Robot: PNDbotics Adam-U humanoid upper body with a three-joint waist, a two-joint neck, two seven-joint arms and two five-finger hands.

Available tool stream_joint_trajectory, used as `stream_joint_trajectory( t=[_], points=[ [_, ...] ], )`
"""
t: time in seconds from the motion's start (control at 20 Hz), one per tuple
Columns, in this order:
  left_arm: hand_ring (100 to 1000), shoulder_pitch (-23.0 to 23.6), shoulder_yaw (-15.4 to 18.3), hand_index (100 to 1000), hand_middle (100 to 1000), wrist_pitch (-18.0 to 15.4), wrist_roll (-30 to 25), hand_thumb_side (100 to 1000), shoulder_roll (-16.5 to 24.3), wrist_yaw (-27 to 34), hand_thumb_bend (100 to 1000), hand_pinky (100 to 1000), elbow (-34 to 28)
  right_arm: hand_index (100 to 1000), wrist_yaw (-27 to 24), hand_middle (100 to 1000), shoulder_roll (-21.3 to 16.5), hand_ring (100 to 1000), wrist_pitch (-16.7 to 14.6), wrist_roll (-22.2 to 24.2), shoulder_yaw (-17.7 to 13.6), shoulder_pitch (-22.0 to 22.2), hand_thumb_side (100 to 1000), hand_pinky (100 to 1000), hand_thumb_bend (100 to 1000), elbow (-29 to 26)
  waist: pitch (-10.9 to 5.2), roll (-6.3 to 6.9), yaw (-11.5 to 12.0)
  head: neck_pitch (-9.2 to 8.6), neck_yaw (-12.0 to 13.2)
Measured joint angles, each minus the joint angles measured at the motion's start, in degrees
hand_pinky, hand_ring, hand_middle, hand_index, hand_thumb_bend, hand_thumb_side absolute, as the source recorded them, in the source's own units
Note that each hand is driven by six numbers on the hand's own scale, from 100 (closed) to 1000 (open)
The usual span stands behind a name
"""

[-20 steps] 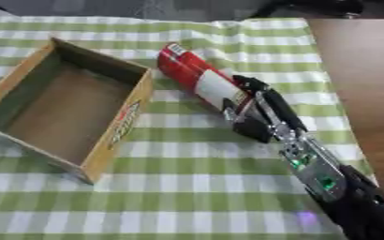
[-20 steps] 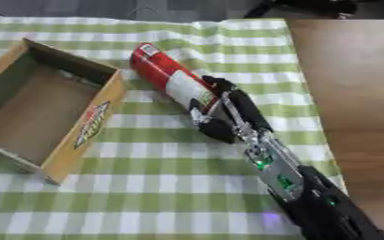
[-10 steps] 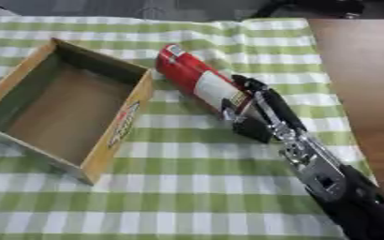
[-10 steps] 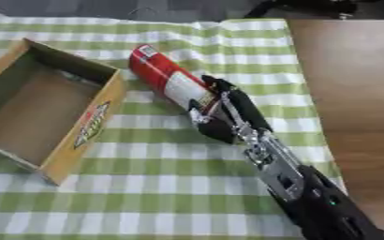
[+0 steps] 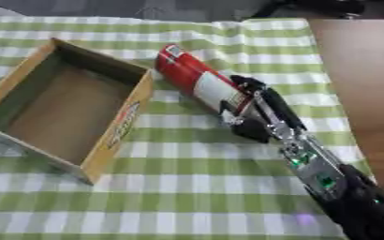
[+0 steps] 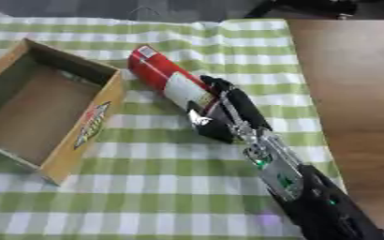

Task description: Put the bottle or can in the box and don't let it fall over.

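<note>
Red can (image 5: 197, 80) with white label lies on its side just right of the cardboard box (image 5: 31, 84) | my right hand (image 5: 253, 110) has its fingers curled around the can's near end | little has changed over 1 second: grip holds, can not lifted, box holds nothing.

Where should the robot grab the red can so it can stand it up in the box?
Probably round the middle, on the white label, coming from the right. The can lies tilted on the cloth beside the box, top end away, so its round side is free. The right hand is already curled there.
</note>
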Motion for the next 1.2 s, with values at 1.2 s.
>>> stream_joint_trajectory(
  t=[1.2],
  points=[
    [517,0.0,0.0,702,651,-0.1,0.0,735,0.0,0.4,110,535,0.0,990,-0.3,859,0.0,865,2.0,3.9,0.0,-0.6,377,485,100,-0.3,0.0,0.0,0.1,0.0,0.0]
  ],
)
